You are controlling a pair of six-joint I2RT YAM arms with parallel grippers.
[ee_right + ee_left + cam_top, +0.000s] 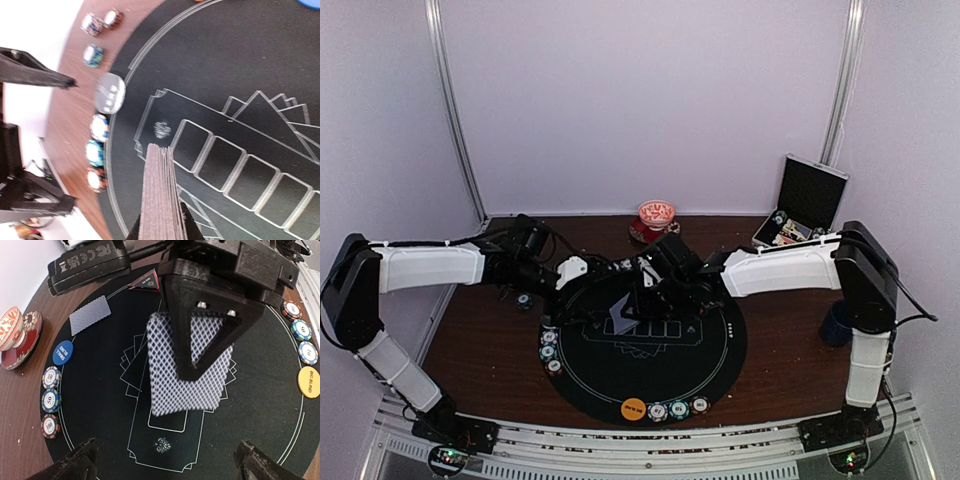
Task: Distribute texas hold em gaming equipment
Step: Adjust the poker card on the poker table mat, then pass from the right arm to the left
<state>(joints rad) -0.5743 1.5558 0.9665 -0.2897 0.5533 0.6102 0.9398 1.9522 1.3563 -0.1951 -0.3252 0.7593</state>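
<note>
A deck of grey-blue-backed playing cards hangs over the middle of the round black mat, with my right gripper shut on it. In the right wrist view the deck shows edge-on. My left gripper stands open just left of the deck, nothing between its fingers. One card lies face down by the blue disc. Three chips sit on that rim. Three more chips and the orange disc sit on the opposite rim. A clear disc lies at the mat's edge.
The open silver-edged black case stands at the back right. A red patterned bowl on a saucer sits behind the mat. A dark blue cup stands beside the right arm. Both arms meet over the mat's far half.
</note>
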